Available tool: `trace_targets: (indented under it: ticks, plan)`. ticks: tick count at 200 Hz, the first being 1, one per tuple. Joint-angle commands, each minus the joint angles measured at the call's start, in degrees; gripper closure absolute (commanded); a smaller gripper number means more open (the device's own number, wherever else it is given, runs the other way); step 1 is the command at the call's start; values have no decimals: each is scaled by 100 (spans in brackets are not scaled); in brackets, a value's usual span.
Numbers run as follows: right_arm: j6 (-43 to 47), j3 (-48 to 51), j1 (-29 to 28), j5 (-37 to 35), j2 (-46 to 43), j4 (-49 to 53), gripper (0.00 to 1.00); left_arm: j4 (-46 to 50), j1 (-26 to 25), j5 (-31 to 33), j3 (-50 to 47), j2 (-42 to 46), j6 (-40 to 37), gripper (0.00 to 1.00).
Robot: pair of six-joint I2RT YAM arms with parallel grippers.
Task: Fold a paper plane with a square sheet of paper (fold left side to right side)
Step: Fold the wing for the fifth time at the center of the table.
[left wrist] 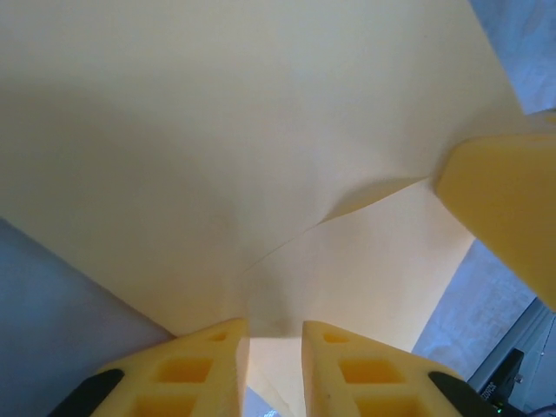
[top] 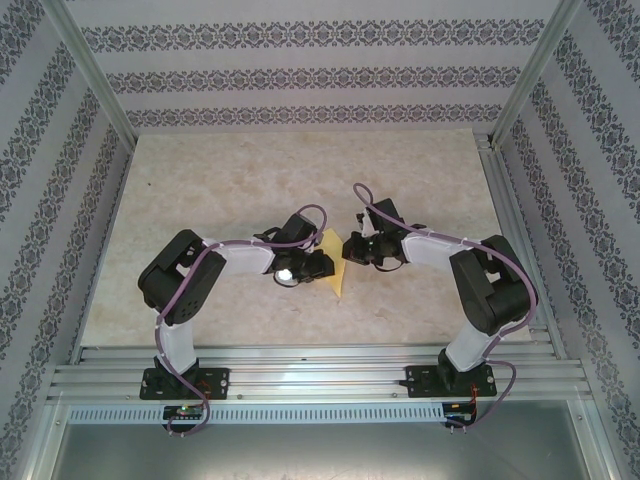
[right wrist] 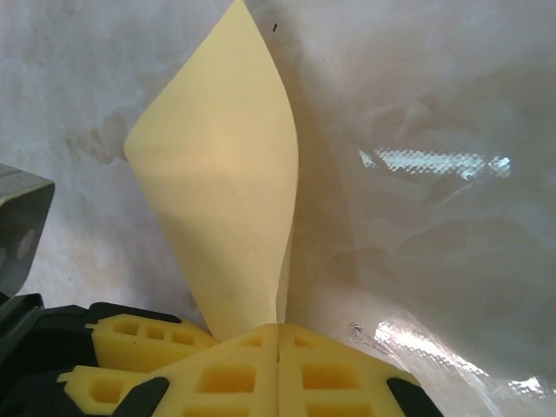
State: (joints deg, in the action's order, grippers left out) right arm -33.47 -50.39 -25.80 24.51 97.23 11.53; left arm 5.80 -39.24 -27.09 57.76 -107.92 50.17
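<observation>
The square sheet of paper (top: 335, 272), mustard yellow, lies between the two grippers in the middle of the table. My right gripper (right wrist: 278, 328) is shut on one edge of the sheet of paper (right wrist: 221, 191), which curls up from the pinch into a pointed flap. My left gripper (left wrist: 275, 328) holds its fingers apart with a gap. The sheet of paper (left wrist: 261, 130) spreads in front of them, and a lower layer shows in the gap, unpinched. A shallow crease runs across it. One right finger (left wrist: 508, 208) touches the sheet's right side. In the top view the left gripper (top: 318, 264) and the right gripper (top: 350, 250) almost meet.
A pale marbled table top (top: 220, 180) lies under the paper, with free room behind and to both sides. Patterned walls (top: 300, 80) and metal posts enclose it. Aluminium rails (top: 320, 372) run along the near edge by the arm bases.
</observation>
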Motion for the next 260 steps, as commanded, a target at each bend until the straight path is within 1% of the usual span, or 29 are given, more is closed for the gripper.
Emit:
trace_targets:
  ticks: [1, 23, 39, 48, 61, 89, 132, 146, 169, 208, 224, 237, 247, 260]
  plan:
    - [423, -202, -138, -509, -142, 504, 95, -302, 320, -224, -238, 528, 123, 69]
    - [550, -323, -202, -665, -130, 665, 95, -269, 656, -410, -332, 988, 185, 61]
    - [569, -357, -241, -667, -114, 669, 95, -292, 854, -634, -271, 1161, 284, 54]
    - [553, -364, -248, -651, -110, 660, 95, -321, 919, -787, -153, 1168, 357, 53]
    - [537, -367, -272, -623, -117, 633, 95, -292, 936, -942, 97, 1072, 397, 53]
    - [504, -383, -294, -608, -121, 611, 95, -473, 864, -1265, 409, 662, 594, 67]
    - [410, -348, -303, -518, -125, 482, 94, -726, 590, -1376, 373, 114, 741, 85]
    - [403, -356, -303, -526, -111, 490, 94, -816, 533, -1318, 275, -19, 783, 90]
    - [409, -349, -303, -546, -99, 508, 94, -911, 524, -1134, 57, -57, 828, 93]
    - [305, -322, -291, -362, -145, 392, 92, -921, 478, -1210, -29, -261, 783, 95]
    - [144, -281, -276, -138, -176, 240, 89, -916, 461, -1181, -75, -332, 751, 95]
    - [-68, -187, -267, 75, -213, 8, 82, -928, 446, -1173, -96, -396, 734, 96]
    - [-196, -155, -257, 203, -214, -100, 79, -884, 432, -1125, -108, -445, 711, 97]
    - [-255, -165, -264, 281, -196, -82, 78, -825, 423, -1037, -118, -471, 650, 97]
